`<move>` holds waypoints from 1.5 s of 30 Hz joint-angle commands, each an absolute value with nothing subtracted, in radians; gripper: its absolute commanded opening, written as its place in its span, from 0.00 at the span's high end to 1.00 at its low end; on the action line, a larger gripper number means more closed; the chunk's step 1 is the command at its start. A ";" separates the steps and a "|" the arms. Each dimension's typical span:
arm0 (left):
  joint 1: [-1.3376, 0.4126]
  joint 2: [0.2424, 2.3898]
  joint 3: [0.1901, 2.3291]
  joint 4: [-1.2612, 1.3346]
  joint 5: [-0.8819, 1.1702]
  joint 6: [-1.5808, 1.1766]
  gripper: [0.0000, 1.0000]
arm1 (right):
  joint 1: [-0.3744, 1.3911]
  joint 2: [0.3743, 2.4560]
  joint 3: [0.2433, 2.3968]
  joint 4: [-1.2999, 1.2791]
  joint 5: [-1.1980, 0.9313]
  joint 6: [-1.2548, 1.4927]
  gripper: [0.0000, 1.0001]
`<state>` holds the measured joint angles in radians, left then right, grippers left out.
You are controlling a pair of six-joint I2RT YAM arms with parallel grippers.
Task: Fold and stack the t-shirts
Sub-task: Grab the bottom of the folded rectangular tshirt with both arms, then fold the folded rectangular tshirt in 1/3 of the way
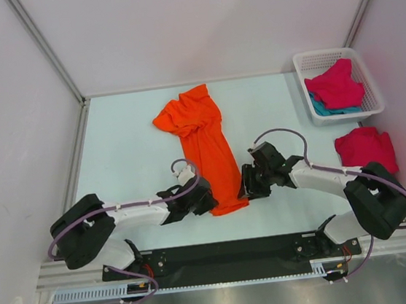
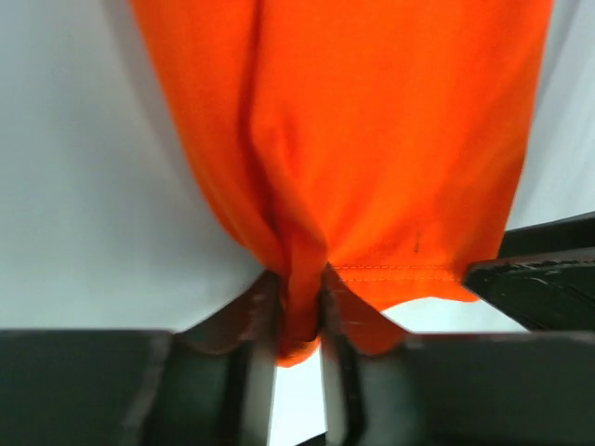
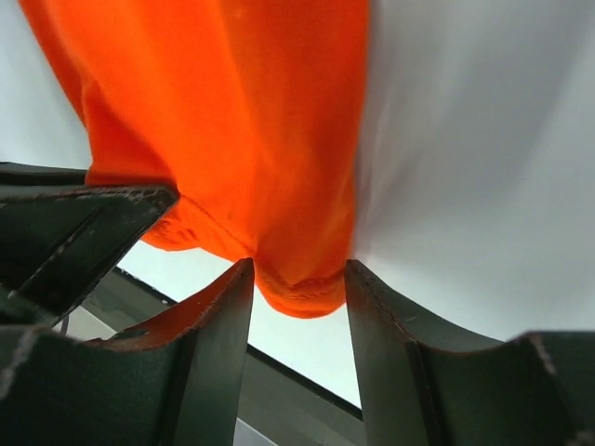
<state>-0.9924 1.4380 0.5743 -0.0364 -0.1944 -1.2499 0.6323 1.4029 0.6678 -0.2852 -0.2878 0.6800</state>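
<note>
The bright orange t-shirt (image 1: 206,144) lies bunched lengthwise in the middle of the table, its hem towards me. My left gripper (image 1: 207,201) is shut on the hem's left corner, and the left wrist view shows cloth (image 2: 372,139) pinched between the jaws of the left gripper (image 2: 299,293). My right gripper (image 1: 247,187) is open at the hem's right corner. In the right wrist view the orange hem (image 3: 232,121) hangs between the spread jaws of the right gripper (image 3: 299,274). One magenta-red t-shirt (image 1: 365,149) lies crumpled at the right. Another magenta-red t-shirt (image 1: 336,85) lies on the teal t-shirt (image 1: 323,109) in the basket.
The white mesh basket (image 1: 303,63) stands at the back right corner. White walls close in the table on three sides. A black rail (image 1: 229,252) runs along the near edge between the arm bases.
</note>
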 commanded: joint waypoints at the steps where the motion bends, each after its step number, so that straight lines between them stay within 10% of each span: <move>1: -0.997 1.445 0.535 -0.118 -0.179 -1.230 0.79 | 0.670 1.411 0.658 -0.218 -0.270 0.712 0.53; 7: -0.997 1.333 0.531 -0.184 -0.183 -1.229 0.96 | 0.730 1.390 0.666 -0.239 -0.256 0.732 1.00; 23: -1.009 0.707 0.528 -0.545 -0.138 -1.312 0.98 | 0.956 1.092 0.767 -0.595 -0.052 0.856 1.00; 45: -0.442 1.411 1.000 -0.462 0.018 -0.787 0.96 | 0.624 1.974 1.640 -0.721 -0.156 0.469 0.88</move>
<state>-0.4870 1.3212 0.9321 -0.4320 -0.0376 -0.9089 0.6434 1.8904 1.5372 -0.6071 -0.1837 0.5480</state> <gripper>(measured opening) 0.041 0.054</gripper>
